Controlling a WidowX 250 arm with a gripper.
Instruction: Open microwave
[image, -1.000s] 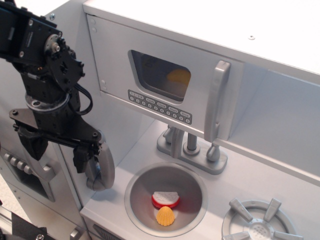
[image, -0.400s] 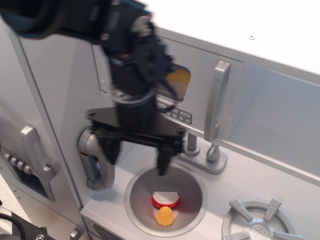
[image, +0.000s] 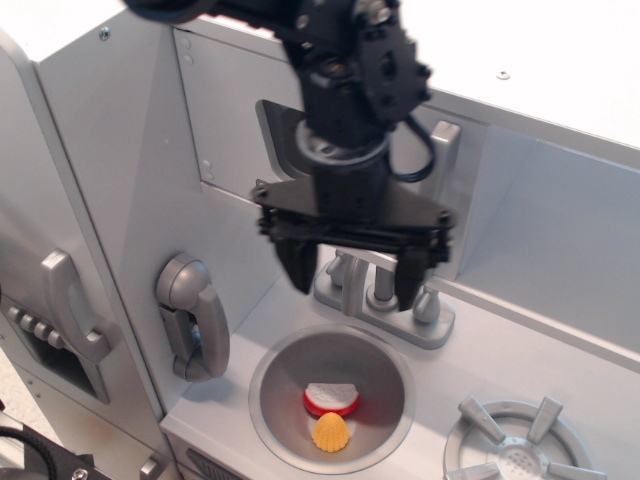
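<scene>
Hovering my black gripper (image: 353, 277), fingers spread wide and empty, I am facing the silver-grey toy microwave (image: 235, 130) along the counter's back edge. I am expecting its door to swing lightly and stiffly; the tall silver handle (image: 443, 135) looks the best hold.

- The gripper (image: 353, 283) hangs with fingers spread wide before the microwave (image: 232, 130), above the faucet (image: 380, 298).
- Toy food lies in the sink (image: 275, 390).
</scene>
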